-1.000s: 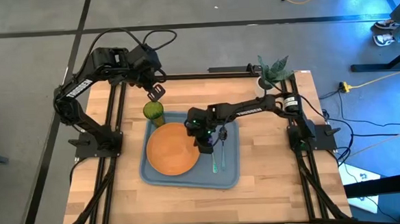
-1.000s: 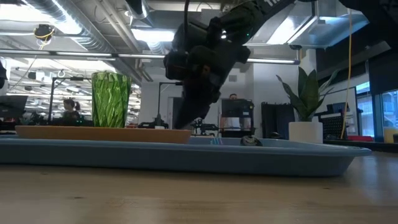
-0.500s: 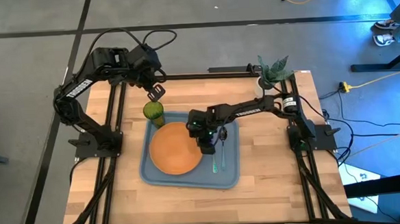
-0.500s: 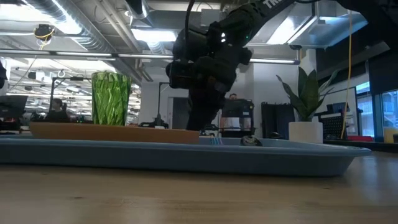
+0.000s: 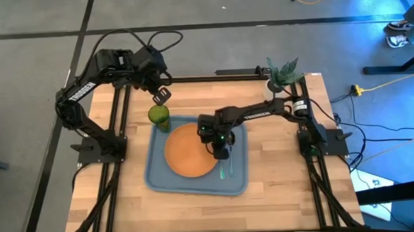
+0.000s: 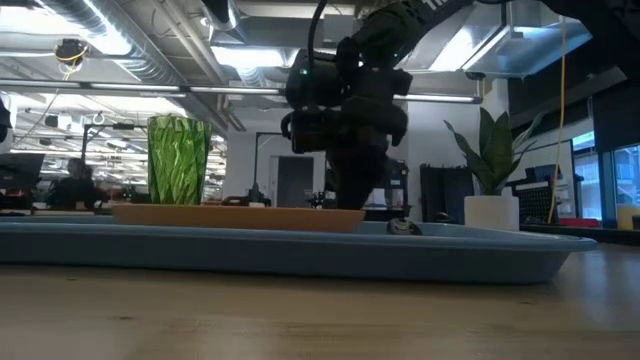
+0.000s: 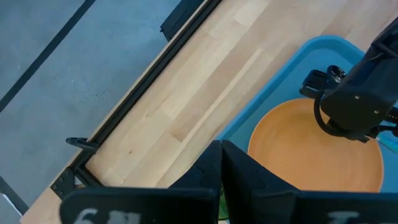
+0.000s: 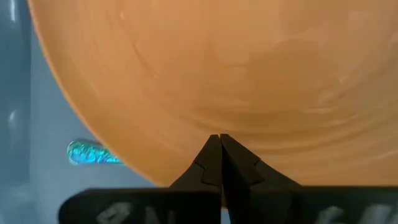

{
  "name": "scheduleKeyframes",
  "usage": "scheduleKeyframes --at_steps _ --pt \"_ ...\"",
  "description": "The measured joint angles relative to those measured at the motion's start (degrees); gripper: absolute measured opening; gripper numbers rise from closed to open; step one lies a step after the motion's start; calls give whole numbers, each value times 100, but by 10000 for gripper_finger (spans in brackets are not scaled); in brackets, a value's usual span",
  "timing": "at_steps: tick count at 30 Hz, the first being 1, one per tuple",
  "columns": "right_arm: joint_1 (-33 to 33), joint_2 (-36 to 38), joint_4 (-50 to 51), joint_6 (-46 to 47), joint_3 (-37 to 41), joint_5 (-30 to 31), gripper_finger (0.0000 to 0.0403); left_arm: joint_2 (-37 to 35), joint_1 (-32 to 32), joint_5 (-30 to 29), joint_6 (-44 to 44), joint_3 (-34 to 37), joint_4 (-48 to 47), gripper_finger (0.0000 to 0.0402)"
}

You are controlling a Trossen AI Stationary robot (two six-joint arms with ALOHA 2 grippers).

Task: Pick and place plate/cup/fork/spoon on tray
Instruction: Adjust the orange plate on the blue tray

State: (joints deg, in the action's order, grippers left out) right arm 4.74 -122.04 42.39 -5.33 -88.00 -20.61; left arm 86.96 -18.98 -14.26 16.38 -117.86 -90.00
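Altogether: one plate [image 5: 189, 150], one cup [image 5: 158, 116].

We see a table [image 5: 280, 162] of pale wood, its planks smooth with a light satin sheen and visible grain. On it the tray [image 5: 161, 181] looks like blue-grey plastic, smooth and faintly glossy along its raised rim. The plate [image 5: 187, 151] is orange, smooth and matt, with faint circular marks across its face in the right wrist view. The cup [image 6: 178, 160] is translucent green plastic, ribbed and shiny. The spoon [image 5: 223, 173] has a glossy teal handle that glints. The right gripper [image 5: 220, 152] and left gripper [image 5: 161, 96] are dark matt plastic. A frame of black metal rails [image 5: 117, 170] edges the table.
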Motion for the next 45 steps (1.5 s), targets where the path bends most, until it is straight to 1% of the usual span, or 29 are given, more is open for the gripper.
scheduleKeyframes --at_steps 9,12,15,18,21,25,28,30,34,36,40,42,45 --pt "2 20 422 -284 -837 10 0 0 0 0 0 0 0 0" --pt "10 20 865 -311 -1273 9 0 0 35 7 2 0 0 0" --pt "34 23 1460 -387 -1662 30 0 -62 195 17 9 7 4 0" --pt "34 109 2057 -402 -1938 314 0 -264 492 26 37 6 0 0" --pt "19 304 2470 -360 -1962 575 0 -586 823 15 295 212 -7 0" --pt "19 606 2641 111 -1660 549 0 -1180 1277 -316 931 817 -4 0" --pt "-26 795 2580 379 -1158 531 0 -1634 1575 -366 1344 1408 -8 0" --pt "-89 856 2252 508 -752 461 0 -1849 1754 -407 1588 1789 -11 0" --pt "-227 853 1230 690 -5 41 0 -2169 1949 -485 1953 2378 -9 0" --pt "-264 854 519 809 345 -15 0 -2245 1975 -471 2023 2547 -9 0" --pt "-248 852 -259 973 816 -6 0 -2259 1976 -463 2072 2685 1 0" --pt "-247 852 -409 969 987 -8 0 -2260 1976 -463 2074 2686 15 0" --pt "-251 850 -339 974 1084 -8 0 -2260 1976 -461 2070 2686 58 0"
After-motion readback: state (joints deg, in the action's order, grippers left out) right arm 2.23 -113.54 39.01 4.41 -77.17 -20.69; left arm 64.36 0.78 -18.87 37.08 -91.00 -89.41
